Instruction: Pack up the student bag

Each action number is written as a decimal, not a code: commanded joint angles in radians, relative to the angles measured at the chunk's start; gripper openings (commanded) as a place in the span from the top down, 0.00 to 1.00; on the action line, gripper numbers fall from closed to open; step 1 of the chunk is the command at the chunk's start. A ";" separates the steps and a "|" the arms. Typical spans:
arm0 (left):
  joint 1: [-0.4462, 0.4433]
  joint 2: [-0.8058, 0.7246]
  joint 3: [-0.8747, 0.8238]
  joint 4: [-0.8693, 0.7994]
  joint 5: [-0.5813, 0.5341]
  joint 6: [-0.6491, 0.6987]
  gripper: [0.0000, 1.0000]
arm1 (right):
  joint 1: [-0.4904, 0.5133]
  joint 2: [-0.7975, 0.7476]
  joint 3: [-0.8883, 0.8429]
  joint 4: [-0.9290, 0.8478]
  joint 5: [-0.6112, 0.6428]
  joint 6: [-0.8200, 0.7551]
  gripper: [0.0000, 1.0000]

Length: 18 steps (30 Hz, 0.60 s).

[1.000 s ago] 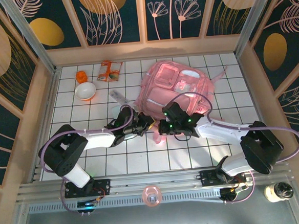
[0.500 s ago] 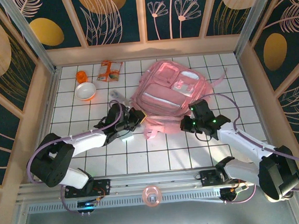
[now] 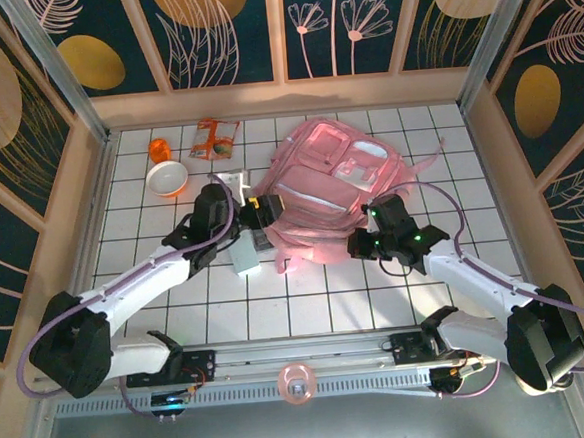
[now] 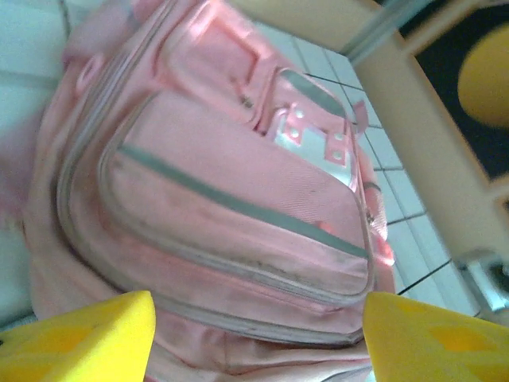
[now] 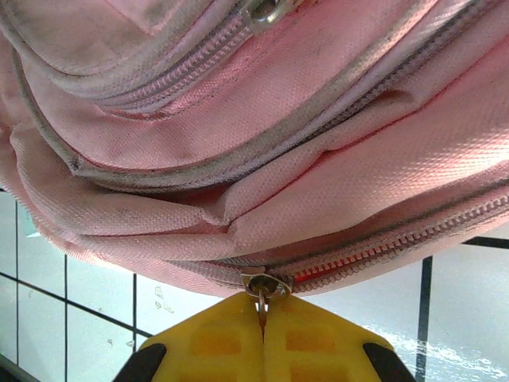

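Pink student bag [image 5: 278, 119] seemingly in right hand [image 5: 262, 317]

Left hand [image 3: 262, 209], formerly shut, now open and farther forward beside the student bag [image 3: 339, 176].

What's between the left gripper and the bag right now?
Nothing. In the left wrist view the open left gripper faces the bag directly, with no item in the gap.
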 commanded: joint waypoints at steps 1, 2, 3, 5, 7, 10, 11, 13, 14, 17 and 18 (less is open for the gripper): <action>-0.036 0.031 0.037 -0.063 0.149 0.526 0.31 | 0.009 -0.006 0.024 0.065 -0.047 -0.029 1.00; -0.061 0.056 0.061 -0.108 0.169 0.641 0.31 | 0.010 -0.005 0.023 0.068 -0.049 -0.029 1.00; -0.083 0.083 0.079 -0.146 0.174 0.757 0.31 | 0.010 -0.005 0.023 0.072 -0.051 -0.029 1.00; -0.114 0.133 0.106 -0.187 0.200 0.919 0.29 | 0.010 -0.004 0.020 0.075 -0.053 -0.029 1.00; -0.127 0.175 0.120 -0.178 0.244 1.021 0.26 | 0.010 -0.002 0.020 0.078 -0.053 -0.029 1.00; -0.140 0.228 0.140 -0.114 0.264 1.071 0.23 | 0.010 -0.003 0.016 0.078 -0.050 -0.032 1.00; -0.145 0.247 0.152 -0.101 0.256 1.089 0.22 | 0.010 -0.001 0.015 0.078 -0.051 -0.033 1.00; -0.156 0.287 0.180 -0.091 0.225 1.108 0.21 | 0.009 0.002 0.014 0.076 -0.054 -0.037 1.00; -0.159 0.308 0.198 -0.096 0.217 1.119 0.22 | 0.008 0.005 0.014 0.076 -0.056 -0.038 1.00; -0.167 0.365 0.246 -0.126 0.203 1.136 0.27 | 0.006 0.007 0.013 0.079 -0.061 -0.041 1.00; -0.170 0.381 0.254 -0.135 0.198 1.141 0.28 | 0.005 0.006 0.013 0.079 -0.062 -0.041 1.00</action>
